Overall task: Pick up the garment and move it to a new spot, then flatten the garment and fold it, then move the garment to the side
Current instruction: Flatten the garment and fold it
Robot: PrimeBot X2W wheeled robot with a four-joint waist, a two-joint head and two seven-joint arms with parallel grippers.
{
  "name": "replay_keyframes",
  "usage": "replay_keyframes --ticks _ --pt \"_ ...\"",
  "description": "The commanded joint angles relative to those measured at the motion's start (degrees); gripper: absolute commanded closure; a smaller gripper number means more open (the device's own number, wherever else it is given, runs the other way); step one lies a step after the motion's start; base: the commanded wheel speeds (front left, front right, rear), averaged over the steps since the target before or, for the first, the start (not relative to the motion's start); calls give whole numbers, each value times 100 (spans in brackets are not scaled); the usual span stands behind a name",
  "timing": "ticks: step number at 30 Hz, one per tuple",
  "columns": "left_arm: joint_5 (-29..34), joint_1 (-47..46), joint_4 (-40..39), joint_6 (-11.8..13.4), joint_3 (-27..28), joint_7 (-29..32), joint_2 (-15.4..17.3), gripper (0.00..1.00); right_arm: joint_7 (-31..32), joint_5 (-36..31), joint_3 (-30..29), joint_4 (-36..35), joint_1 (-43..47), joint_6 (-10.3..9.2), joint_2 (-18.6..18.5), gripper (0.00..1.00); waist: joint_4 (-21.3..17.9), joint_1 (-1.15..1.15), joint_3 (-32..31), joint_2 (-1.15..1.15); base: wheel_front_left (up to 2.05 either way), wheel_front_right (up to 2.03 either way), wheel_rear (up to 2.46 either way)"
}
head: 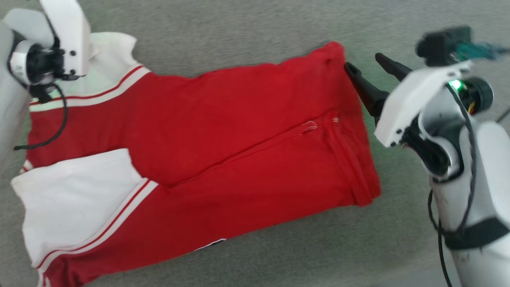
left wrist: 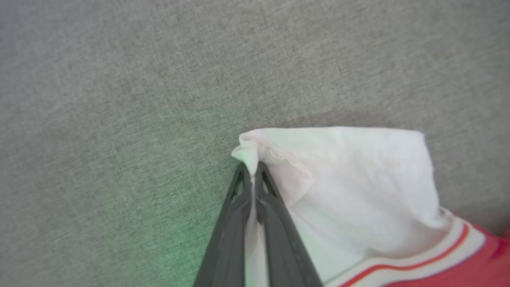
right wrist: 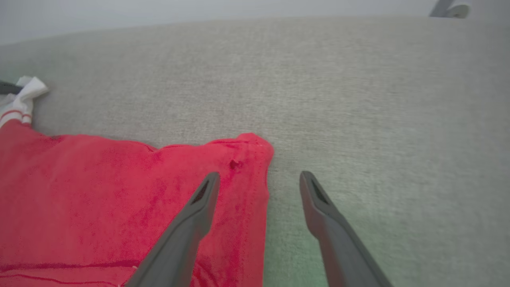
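1. The left gripper (left wrist: 252, 167) was clenched on the garment (head: 223, 131). Its two dark fingers pressed together on a pinch of white cloth, and a small tuft poked out past the tips.
2. That cloth belonged to the far sleeve (left wrist: 358, 179), at the garment's far left corner, its edge bunched toward the fingers.
3. The right gripper (right wrist: 259, 179) stood released at the garment's far right corner, jaws wide apart and holding nothing.
4. One of its fingers (right wrist: 191, 223) hung over the red hem corner and the other over bare surface just beside the garment. The blur made it hard to say whether the first one actually touched the cloth.
5. The garment lay spread on a grey fabric surface (head: 239, 24), its red body running between the two grippers.
6. Count: one garment; two white sleeves trimmed in red stripes, the far sleeve and the near sleeve (head: 71, 199), both at its left end; two grippers, one at each end.
7. A sliver of black-and-white print (head: 213, 244) peeked out at the garment's near edge.
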Motion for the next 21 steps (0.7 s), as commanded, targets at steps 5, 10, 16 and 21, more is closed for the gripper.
replay_keyframes --ticks 5,10,16,21 --pt "27 -97 312 -154 -87 -183 -298 100 623 -112 271 1093 -753 0 -128 0 334 0 75 0 0 0 0" --pt "-10 -155 511 -265 -96 -335 -513 100 1491 110 675 1974 -1103 1 -108 24 503 0 55 0 0 0 0" --pt "-76 -218 666 -394 -67 -552 -680 100 1848 148 837 2282 -1380 1 -314 100 684 0 -38 0 0 0 0" --pt "-112 -341 674 -545 -46 -669 -829 100 1575 175 769 2110 -1413 0 -537 100 888 0 -232 0 0 0 0"
